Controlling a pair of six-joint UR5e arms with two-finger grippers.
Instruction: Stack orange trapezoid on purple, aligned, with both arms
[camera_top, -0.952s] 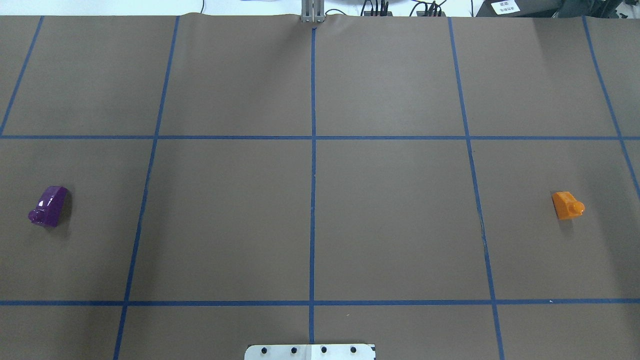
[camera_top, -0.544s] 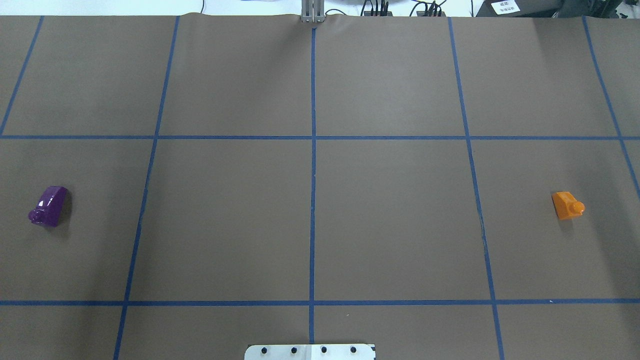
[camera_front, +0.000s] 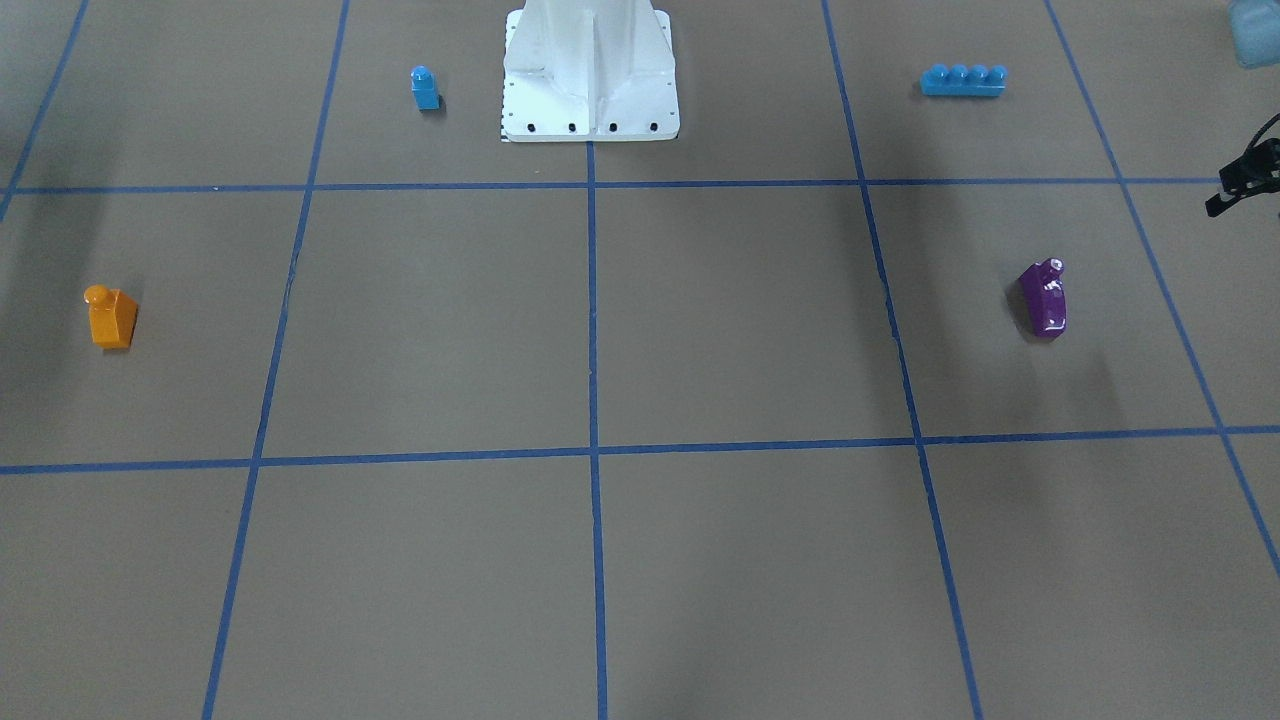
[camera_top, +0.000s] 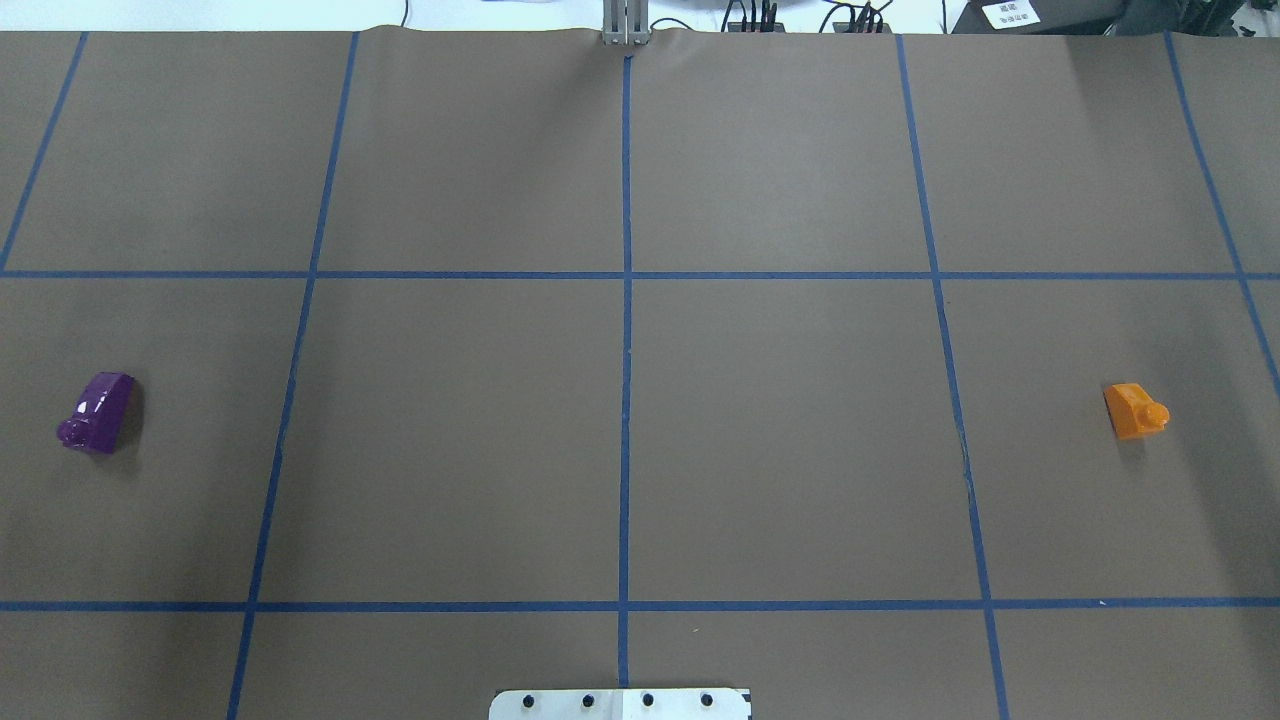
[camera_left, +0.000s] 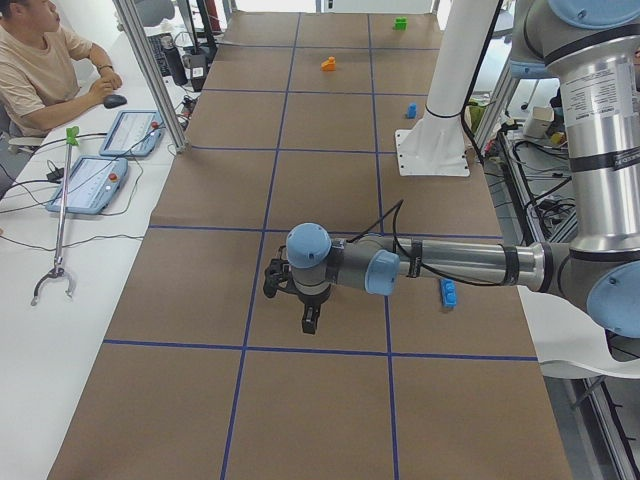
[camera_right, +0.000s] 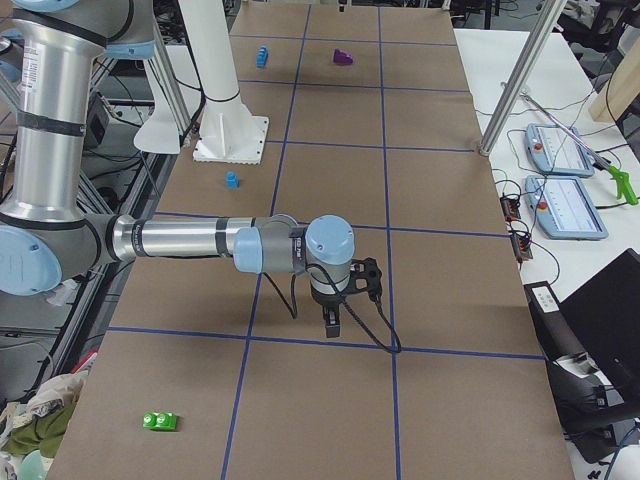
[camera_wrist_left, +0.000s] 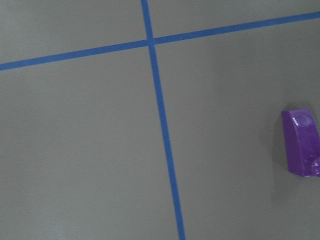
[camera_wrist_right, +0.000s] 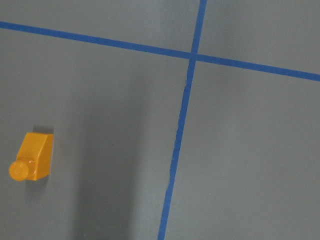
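Resting unmoved are orange trapezoid and purple; left tool, right tool openness unclear.

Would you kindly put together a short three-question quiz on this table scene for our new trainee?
1. True or false: the small glossy orange plastic trapezoid block already sits on the small glossy purple plastic sloped block.
2. In the front-facing view, which lies nearest the white metal robot base?
A. the small blue plastic single-stud block
B. the purple block
C. the orange block
3. Fill the gap: the orange block lies on the robot's ___ side of the table.

Key: 1 false, the two lie far apart at opposite ends; 2 A; 3 right.
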